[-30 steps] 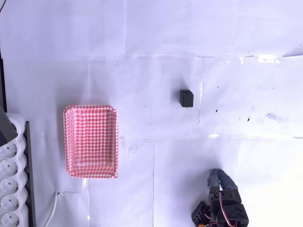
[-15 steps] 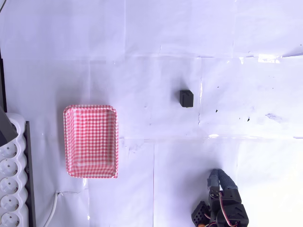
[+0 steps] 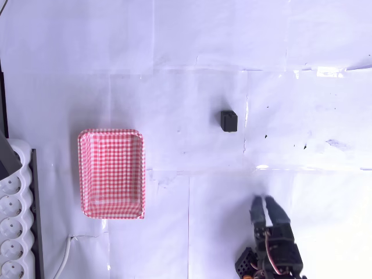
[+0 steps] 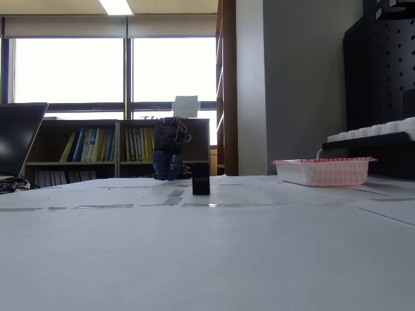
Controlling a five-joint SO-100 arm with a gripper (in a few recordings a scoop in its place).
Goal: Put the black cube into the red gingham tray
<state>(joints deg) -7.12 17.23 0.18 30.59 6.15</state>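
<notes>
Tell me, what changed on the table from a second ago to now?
Only the claw changed. In the overhead view its two fingers reach a little farther up the picture, toward the black cube, and now show as two prongs with a small gap; it holds nothing. The black cube, the red gingham tray and the white power strip stayed where they were.

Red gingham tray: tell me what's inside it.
In the overhead view the red gingham tray holds nothing; its checked floor is bare. The black cube sits apart on the table. In the fixed view the tray's rim hides its inside.
</notes>
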